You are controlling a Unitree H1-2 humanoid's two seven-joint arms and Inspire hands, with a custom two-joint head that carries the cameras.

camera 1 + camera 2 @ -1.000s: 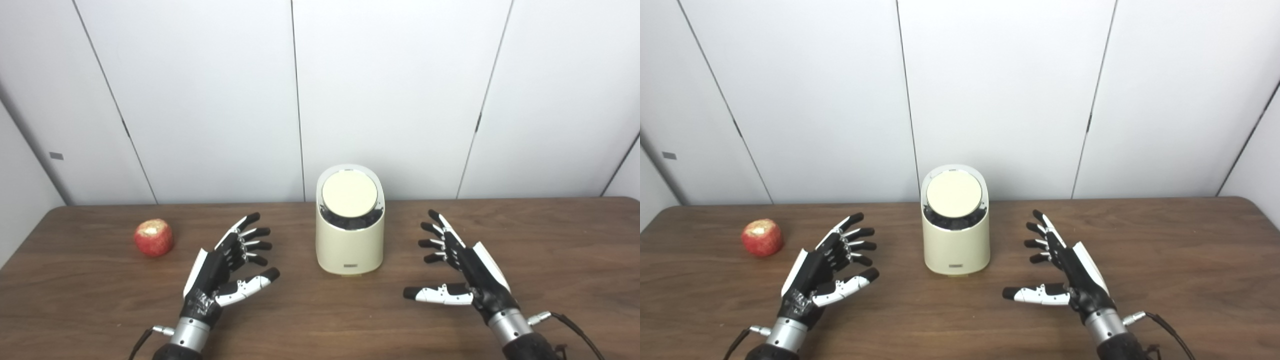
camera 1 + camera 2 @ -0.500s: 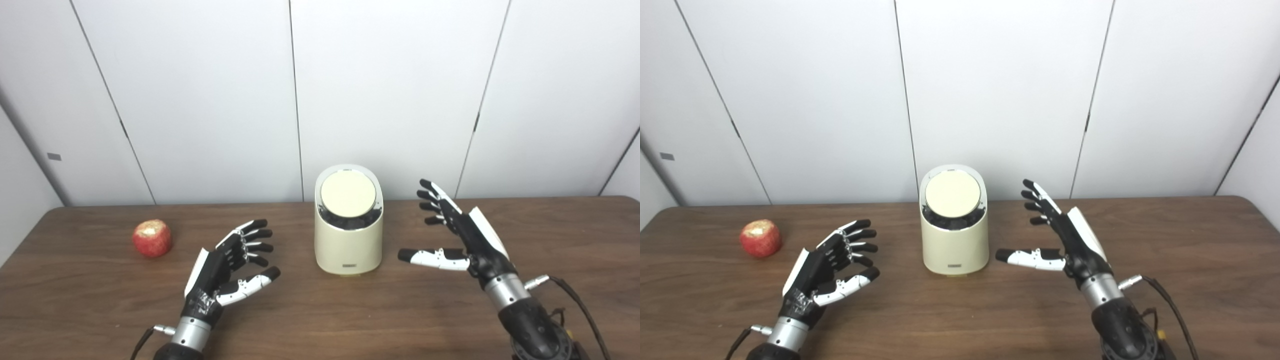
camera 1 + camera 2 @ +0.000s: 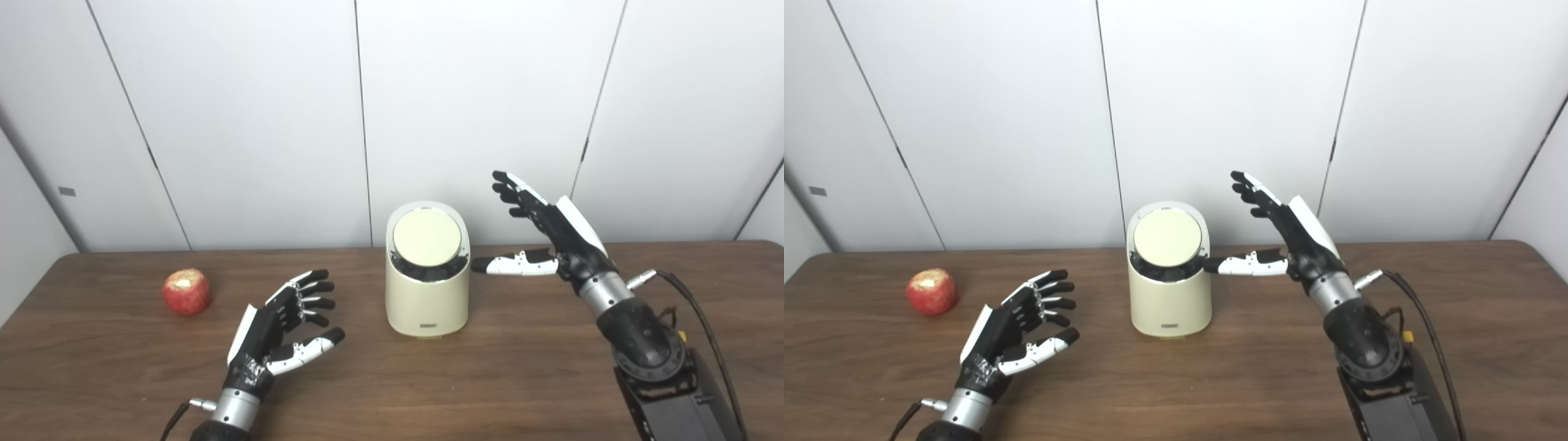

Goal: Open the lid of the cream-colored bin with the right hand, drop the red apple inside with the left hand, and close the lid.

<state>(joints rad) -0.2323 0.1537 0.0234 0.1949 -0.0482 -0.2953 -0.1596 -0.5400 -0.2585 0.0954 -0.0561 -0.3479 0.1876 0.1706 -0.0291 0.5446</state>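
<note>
The cream-colored bin (image 3: 427,300) stands at the middle of the wooden table, its round lid (image 3: 427,237) shut and tilted toward me. The red apple (image 3: 187,291) lies on the table at the far left. My right hand (image 3: 551,233) is open and raised just right of the bin at lid height, its thumb pointing at the bin's upper rim. My left hand (image 3: 278,324) is open and empty, low over the table between the apple and the bin. Both hands also show in the right eye view: the left hand (image 3: 1013,331), the right hand (image 3: 1289,233).
The brown table (image 3: 527,373) runs the full width of the view. White wall panels (image 3: 478,104) stand close behind the bin. A black cable (image 3: 704,324) trails from my right wrist.
My right hand has risen from the table and moved left and back toward the bin's top. The left hand has barely moved. The bin and apple have not moved.
</note>
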